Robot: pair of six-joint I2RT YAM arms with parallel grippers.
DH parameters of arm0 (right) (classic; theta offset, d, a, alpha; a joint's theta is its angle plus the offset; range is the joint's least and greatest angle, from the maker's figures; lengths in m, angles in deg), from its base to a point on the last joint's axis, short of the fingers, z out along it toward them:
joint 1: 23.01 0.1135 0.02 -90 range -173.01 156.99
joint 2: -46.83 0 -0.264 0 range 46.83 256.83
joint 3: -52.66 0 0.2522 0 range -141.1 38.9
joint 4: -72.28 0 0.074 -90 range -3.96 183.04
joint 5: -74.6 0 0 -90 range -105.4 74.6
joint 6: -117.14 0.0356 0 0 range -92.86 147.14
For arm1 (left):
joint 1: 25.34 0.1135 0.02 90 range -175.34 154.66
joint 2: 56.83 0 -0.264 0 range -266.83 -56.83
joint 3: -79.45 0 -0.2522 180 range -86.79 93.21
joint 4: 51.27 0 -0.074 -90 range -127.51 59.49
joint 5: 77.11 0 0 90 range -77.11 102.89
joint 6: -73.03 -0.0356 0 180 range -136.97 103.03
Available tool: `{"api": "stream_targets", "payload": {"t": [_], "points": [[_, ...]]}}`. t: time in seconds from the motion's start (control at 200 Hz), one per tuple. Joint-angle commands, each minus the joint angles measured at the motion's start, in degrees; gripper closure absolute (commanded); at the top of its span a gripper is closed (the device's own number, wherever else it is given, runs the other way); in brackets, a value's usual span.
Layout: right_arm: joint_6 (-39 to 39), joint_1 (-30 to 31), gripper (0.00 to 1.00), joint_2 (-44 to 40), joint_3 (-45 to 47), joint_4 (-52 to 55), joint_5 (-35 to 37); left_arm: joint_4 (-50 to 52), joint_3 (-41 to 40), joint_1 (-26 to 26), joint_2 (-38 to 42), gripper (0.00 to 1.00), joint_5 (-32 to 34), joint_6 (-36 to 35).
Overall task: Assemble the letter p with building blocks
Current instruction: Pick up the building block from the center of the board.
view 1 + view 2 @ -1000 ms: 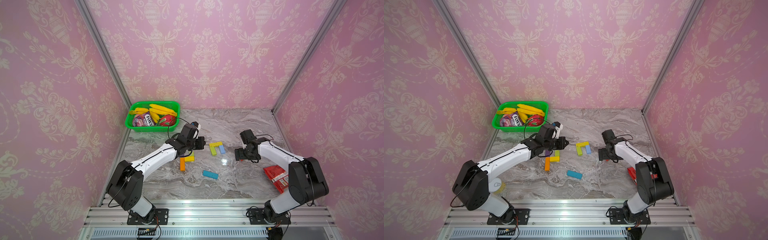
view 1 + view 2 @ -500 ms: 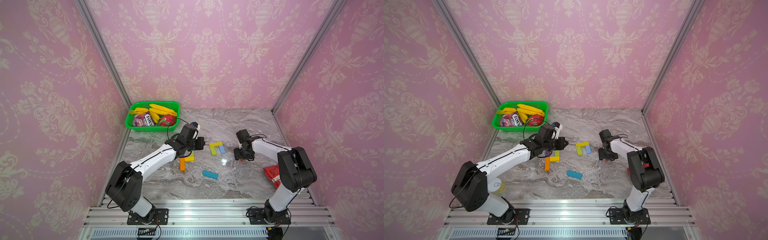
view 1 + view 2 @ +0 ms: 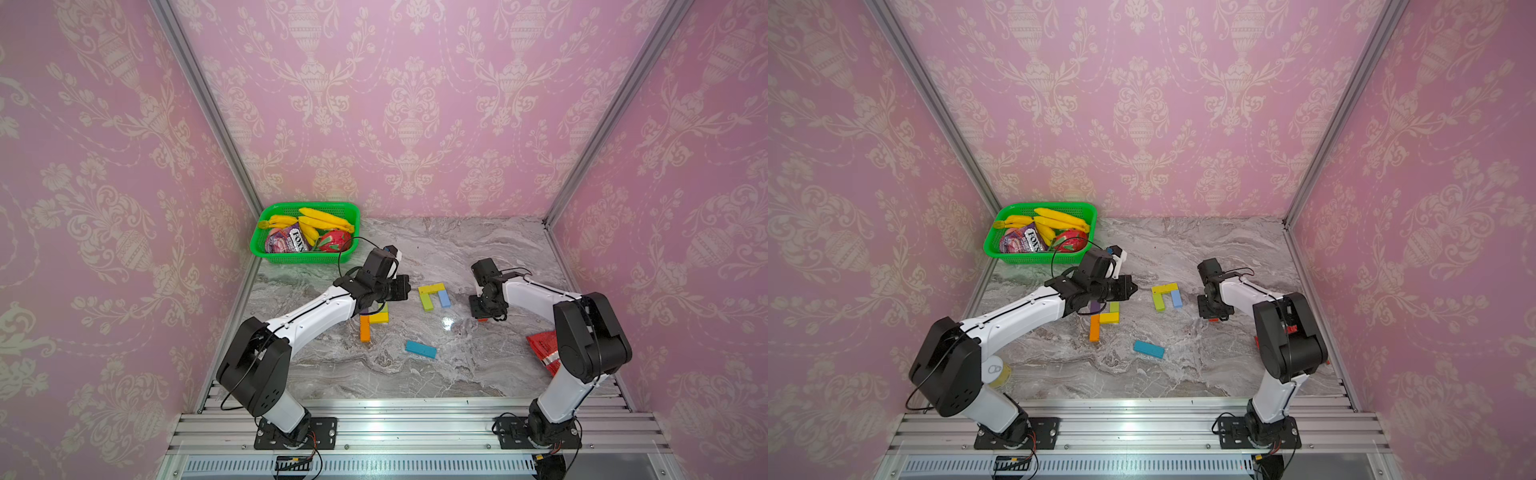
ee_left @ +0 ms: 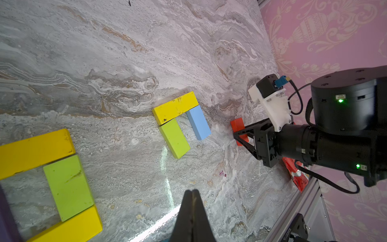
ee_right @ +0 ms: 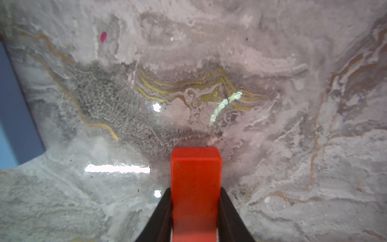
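Looking from the front of the table (image 3: 457, 374), a teal block (image 3: 420, 349) lies flat all by itself. A red packet (image 3: 540, 347) lies over by the right arm's base.

A bit further back is a finished letter p made of blocks (image 3: 1109, 318): orange, yellow, lime and purple, all touching. The purple one is partly hidden under the left arm. The left gripper (image 4: 192, 194) hangs well above the table near them. Its two tips are pressed together and it holds nothing.

Next comes the start of another letter. A yellow block (image 3: 431, 287) lies across the top. A lime block (image 3: 427, 303) and a blue block (image 3: 444, 298) hang down from its two ends, with a gap between them.

Near the blue block, but not touching it, is the red block (image 5: 195, 167). The right gripper (image 5: 195, 190) has it. One black finger (image 5: 163, 209) presses each long side, close to one end, and the other end sticks out in front. It looks to be lying on the table, not lifted yet.

The red block looks small, hard and light, so it should not squash or bend. Its painted sides look smooth, so it might slip or twist. A hold on the long sides nearer the middle would keep it straighter.

Far at the back is the green basket (image 3: 299, 259) with bananas (image 3: 324, 218).
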Motion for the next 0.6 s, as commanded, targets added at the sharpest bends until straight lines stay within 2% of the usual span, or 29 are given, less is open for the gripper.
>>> {"api": "stream_targets", "payload": {"t": [0.0,0.215,0.36,0.595], "points": [[0.73,-0.08,0.74,0.70,1.55,2.74,0.90,1.18,1.59,0.03,-1.02,1.00,0.09,-1.24],[1.21,-0.08,0.90,-2.16,0.74,3.95,0.72,1.22,1.48,0.03,-0.58,1.00,0.34,-1.33],[0.33,-0.07,0.90,-6.00,0.41,4.27,0.45,1.10,0.98,0.03,-0.27,1.00,0.35,-1.23],[-7.55,2.18,0.90,-15.44,2.29,-0.66,-6.56,0.89,1.03,0.03,0.14,1.00,0.70,-1.44]]}}
